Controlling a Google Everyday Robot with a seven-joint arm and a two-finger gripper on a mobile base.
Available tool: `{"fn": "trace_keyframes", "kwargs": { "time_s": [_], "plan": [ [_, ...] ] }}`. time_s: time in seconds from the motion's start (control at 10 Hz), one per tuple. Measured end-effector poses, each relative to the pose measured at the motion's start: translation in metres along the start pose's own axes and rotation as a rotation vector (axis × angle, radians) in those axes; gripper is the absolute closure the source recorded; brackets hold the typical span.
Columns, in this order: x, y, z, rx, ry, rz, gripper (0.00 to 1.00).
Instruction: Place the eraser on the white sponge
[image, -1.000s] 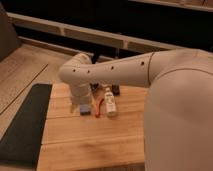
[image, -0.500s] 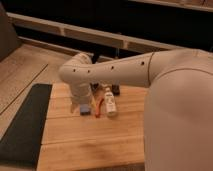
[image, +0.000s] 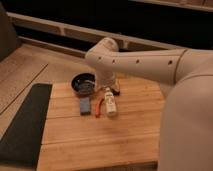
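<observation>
The eraser (image: 116, 91), a small dark block, lies on the wooden board (image: 100, 140) just behind the white bottle (image: 109, 102). The white sponge (image: 85, 105), a flat bluish-grey pad, lies left of a thin red-orange pen (image: 99, 107). My white arm reaches in from the right and bends down at its elbow. My gripper (image: 113, 87) hangs below the elbow, high above the table and mostly hidden behind the arm. It is to the right of the sponge, beyond the pen and bottle.
A black pan (image: 83, 83) sits at the board's back edge, just behind the sponge. A dark mat (image: 25, 125) lies left of the board. A dark ledge runs along the back. My arm's bulky body fills the right side.
The arm's elbow has moved right and back, uncovering the black pan and the sponge. The gripper end now hangs high above the table.
</observation>
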Motion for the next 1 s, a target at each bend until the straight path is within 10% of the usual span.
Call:
{"fn": "trace_keyframes", "kwargs": {
  "time_s": [0.1,0.4,0.8,1.0],
  "plan": [
    [-0.018,-0.026,-0.011,-0.005,-0.063,0.051,0.35],
    [-0.018,-0.022,-0.011,-0.009,-0.066,0.046,0.35],
    [-0.052,-0.080,0.016,0.143,-0.109,0.048,0.35],
    [-0.077,-0.100,0.027,0.153,-0.144,0.057,0.35]
  ]
}}
